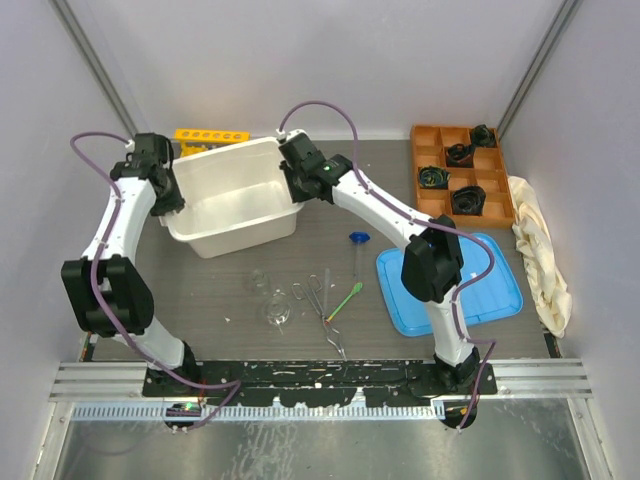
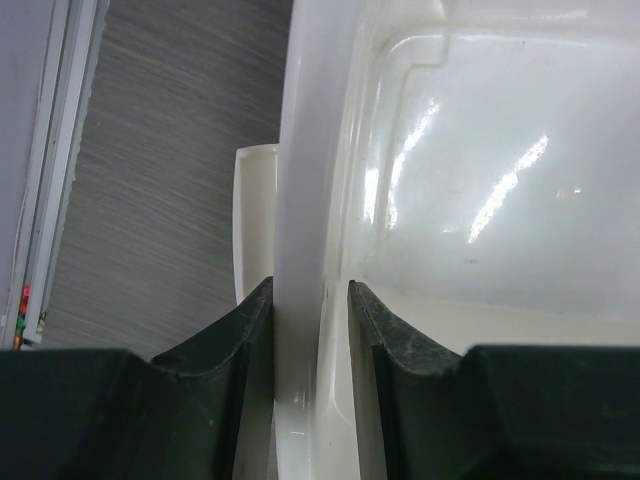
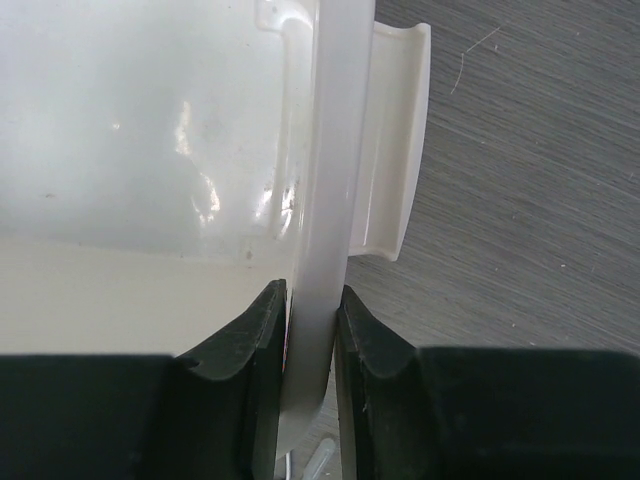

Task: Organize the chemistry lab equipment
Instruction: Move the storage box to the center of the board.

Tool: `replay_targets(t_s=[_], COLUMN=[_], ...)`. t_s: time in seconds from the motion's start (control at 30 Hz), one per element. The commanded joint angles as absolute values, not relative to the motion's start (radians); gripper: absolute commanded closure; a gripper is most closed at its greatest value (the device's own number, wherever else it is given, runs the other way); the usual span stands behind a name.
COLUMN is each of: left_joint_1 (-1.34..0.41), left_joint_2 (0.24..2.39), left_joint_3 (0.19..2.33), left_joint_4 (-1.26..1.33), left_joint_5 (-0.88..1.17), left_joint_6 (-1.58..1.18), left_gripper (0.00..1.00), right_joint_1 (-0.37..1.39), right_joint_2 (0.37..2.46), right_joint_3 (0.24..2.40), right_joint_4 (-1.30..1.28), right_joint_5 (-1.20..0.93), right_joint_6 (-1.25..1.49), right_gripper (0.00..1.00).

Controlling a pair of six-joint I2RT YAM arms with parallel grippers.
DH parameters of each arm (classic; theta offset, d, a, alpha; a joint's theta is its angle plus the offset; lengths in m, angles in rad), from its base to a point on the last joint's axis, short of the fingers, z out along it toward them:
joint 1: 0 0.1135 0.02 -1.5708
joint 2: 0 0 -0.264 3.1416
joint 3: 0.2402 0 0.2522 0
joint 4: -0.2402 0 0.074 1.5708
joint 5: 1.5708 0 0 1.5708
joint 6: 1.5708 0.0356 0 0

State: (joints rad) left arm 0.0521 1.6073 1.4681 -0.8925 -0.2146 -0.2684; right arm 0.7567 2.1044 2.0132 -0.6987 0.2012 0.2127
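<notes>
Grey table (image 1: 200,280) | left gripper (image 2: 308,287) clamps white bin (image 1: 235,195) rim — right gripper (image 3: 310,290) grips opposite rim | flasks (image 1: 277,312) only overhead

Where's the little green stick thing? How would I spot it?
Find the big blue tray on the table's right side. Just left of it lies the green spatula, beside the metal tongs. It alone is bright green; the tongs are silvery.

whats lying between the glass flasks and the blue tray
In the top view, metal tongs and a green spatula lie there, with the blue-based cylinder just behind them.
</notes>
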Motion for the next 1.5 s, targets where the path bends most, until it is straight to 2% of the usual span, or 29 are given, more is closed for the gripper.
replay_targets(t_s=[0.0, 0.27, 0.63, 1.03, 1.47], left_joint_1=[0.005, 0.006, -0.053, -0.218, -0.275], left_joint_2=[1.634, 1.708, 1.81, 1.771, 1.674], left_joint_3=[1.53, 1.602, 1.706, 1.702, 1.593], left_joint_4=[-0.688, -0.668, -0.815, -0.958, -0.944], left_joint_5=[-0.015, 0.022, 0.102, 0.119, 0.165], left_joint_6=[-0.307, -0.327, -0.326, -0.298, -0.337], left_gripper=[0.68, 0.7, 0.71, 0.69, 0.69], right_joint_1=[0.846, 0.826, 0.809, 0.808, 0.81], right_joint_2=[2.073, 2.088, 2.028, 1.872, 1.754], right_joint_3=[2.037, 2.034, 1.939, 1.748, 1.626], right_joint_4=[-0.61, -0.602, -0.605, -0.609, -0.636], right_joint_5=[0.004, 0.007, 0.014, 0.0, 0.011], right_joint_6=[0.112, 0.107, 0.14, 0.193, 0.225], right_gripper=[0.99, 0.99, 0.99, 0.99, 0.99])
